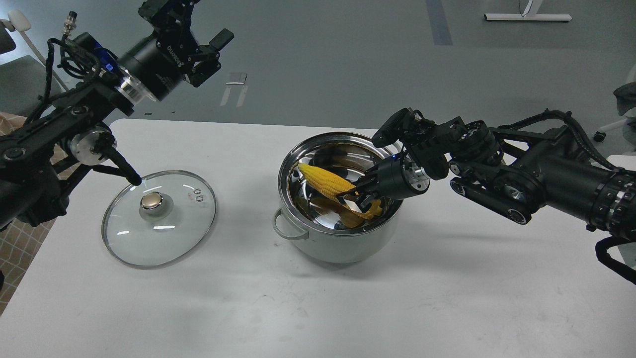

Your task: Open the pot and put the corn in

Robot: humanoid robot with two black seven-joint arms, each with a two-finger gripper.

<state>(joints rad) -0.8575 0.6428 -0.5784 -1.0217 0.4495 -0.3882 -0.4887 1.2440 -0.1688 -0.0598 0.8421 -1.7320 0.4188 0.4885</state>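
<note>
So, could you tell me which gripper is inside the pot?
The right gripper: it reaches into the pot at the corn. The left gripper hangs raised, well away.

The pot (338,199) stands on the bench (318,298) just right of the frame's centre, and the corn (325,180) lies inside it, tip toward the pot's upper-left rim. The right hand (355,198) reaches in from the right over the rim and meets the corn's lower-right end. The glass lid (159,218) lies flat on the bench, left of the pot and apart from it, with the left hand (211,54) above it in the upper left of the frame.
</note>
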